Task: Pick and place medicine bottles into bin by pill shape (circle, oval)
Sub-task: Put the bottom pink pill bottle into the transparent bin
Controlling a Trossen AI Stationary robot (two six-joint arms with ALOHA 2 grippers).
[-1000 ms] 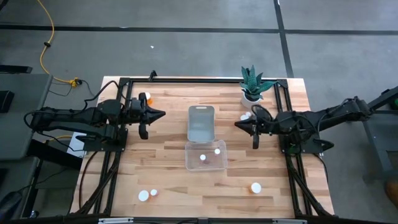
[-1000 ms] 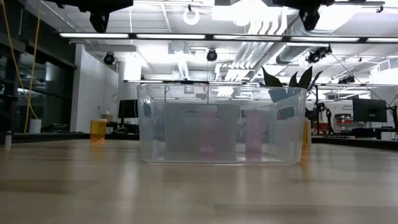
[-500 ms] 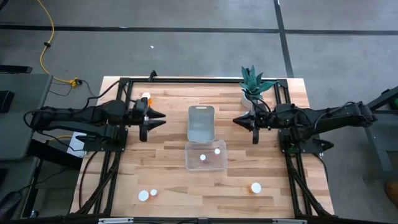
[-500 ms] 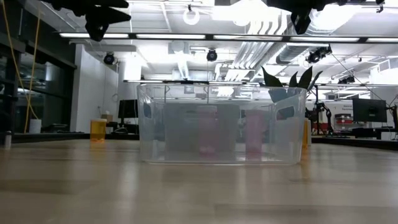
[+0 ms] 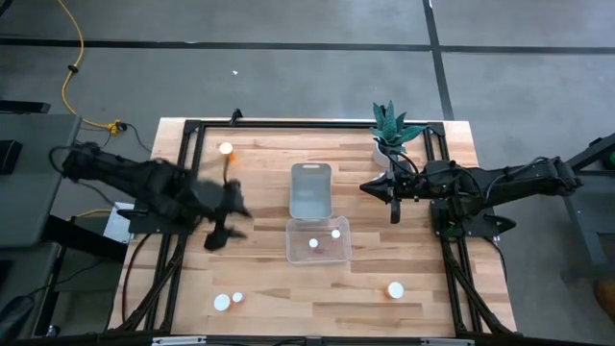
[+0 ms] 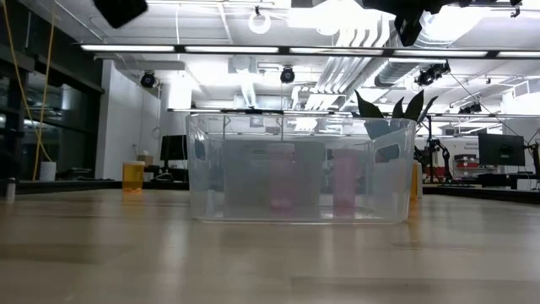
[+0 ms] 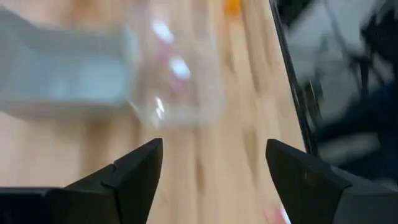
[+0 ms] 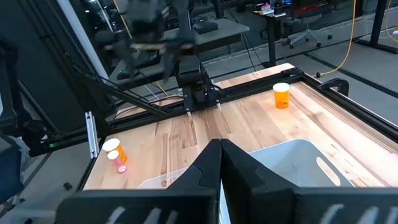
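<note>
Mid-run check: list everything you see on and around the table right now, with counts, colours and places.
medicine bottles: seven; orange and pink, white caps; two in the clear bin, one at the far left, two at the near left, one at the near right, one by the plant
clear bin: one, near centre
grey bin: one, just beyond the clear bin
plant: one, green, white pot, far right
table: one, light wood
left gripper: open, above the table left of the clear bin
right gripper: shut, right of the grey bin
</note>
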